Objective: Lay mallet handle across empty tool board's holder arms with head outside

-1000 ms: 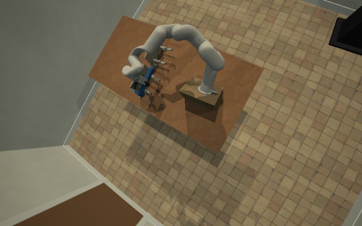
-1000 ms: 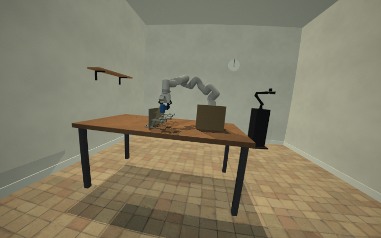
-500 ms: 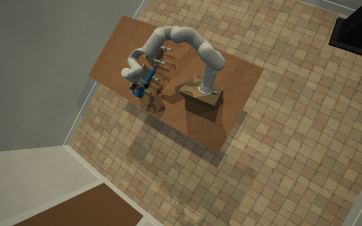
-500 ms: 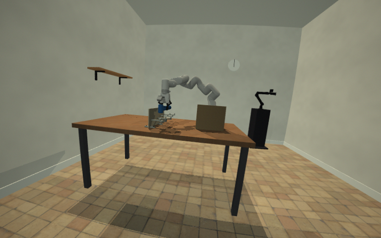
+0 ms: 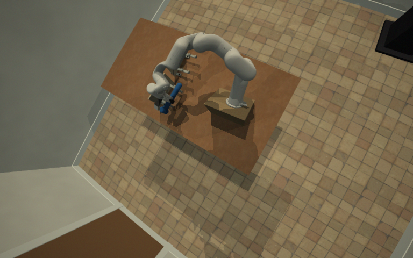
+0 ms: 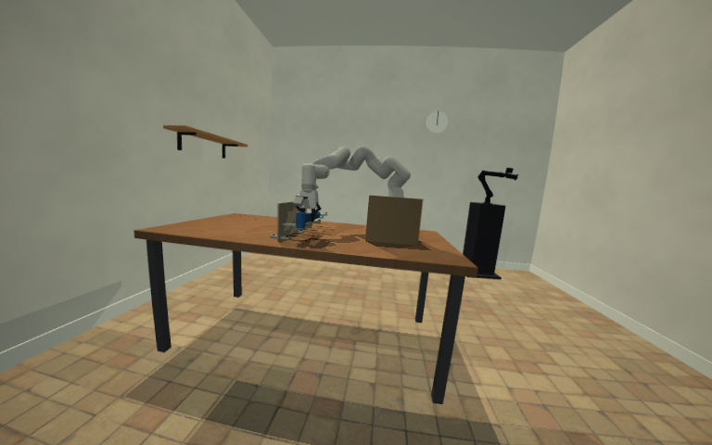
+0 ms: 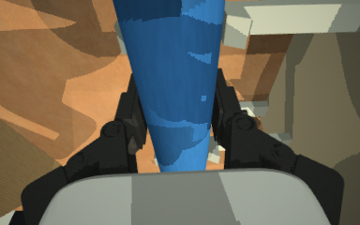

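My gripper (image 7: 177, 86) is shut on the blue handle of the mallet (image 7: 171, 70); both black fingers press its sides in the wrist view. In the top view the mallet (image 5: 171, 95) lies lengthways over the nearer tool board (image 5: 156, 98) at the table's left edge, with the gripper (image 5: 165, 101) on it. In the exterior view the mallet (image 6: 303, 219) is low, close beside the grey board (image 6: 286, 220). Two empty holder arms (image 5: 186, 63) of the farther board stick out beyond the mallet. I cannot tell whether the handle touches the arms under it.
The arm's base stands on a brown box (image 5: 229, 109) near the table's middle. A holder arm and the board's face (image 7: 291, 19) show at the top right of the wrist view. A black stand (image 6: 484, 233) is off the table at the right.
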`<state>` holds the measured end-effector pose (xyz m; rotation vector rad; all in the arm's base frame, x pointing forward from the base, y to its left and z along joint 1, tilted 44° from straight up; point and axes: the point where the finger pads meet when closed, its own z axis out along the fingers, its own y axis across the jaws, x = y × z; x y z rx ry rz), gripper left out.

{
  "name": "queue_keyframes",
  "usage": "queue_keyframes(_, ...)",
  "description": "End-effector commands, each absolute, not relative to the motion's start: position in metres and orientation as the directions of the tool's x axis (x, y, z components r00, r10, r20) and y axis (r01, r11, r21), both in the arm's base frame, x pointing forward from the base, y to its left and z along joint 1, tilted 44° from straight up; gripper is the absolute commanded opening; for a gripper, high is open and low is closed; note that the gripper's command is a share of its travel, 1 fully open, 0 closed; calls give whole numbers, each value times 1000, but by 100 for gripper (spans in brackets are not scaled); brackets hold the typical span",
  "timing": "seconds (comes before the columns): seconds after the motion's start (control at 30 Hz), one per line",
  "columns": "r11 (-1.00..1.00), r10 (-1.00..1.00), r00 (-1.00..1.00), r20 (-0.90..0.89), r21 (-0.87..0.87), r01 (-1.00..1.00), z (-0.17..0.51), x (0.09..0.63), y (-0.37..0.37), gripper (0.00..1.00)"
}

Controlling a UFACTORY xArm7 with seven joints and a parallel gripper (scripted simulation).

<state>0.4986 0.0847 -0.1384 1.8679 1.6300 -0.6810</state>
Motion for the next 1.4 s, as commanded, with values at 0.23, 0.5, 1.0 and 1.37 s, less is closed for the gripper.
queue_keyframes(0.23, -95, 712, 132, -690, 91, 991, -144, 503, 84, 0)
queue_keyframes(0.5, -95, 712, 133, -690, 93, 991, -150, 503, 78, 0)
queue_keyframes(1.0, -95, 712, 133, -690, 93, 991, -150, 503, 78, 100)
queue_keyframes(1.37, -95, 712, 133, -690, 93, 991, -150, 503, 78, 100)
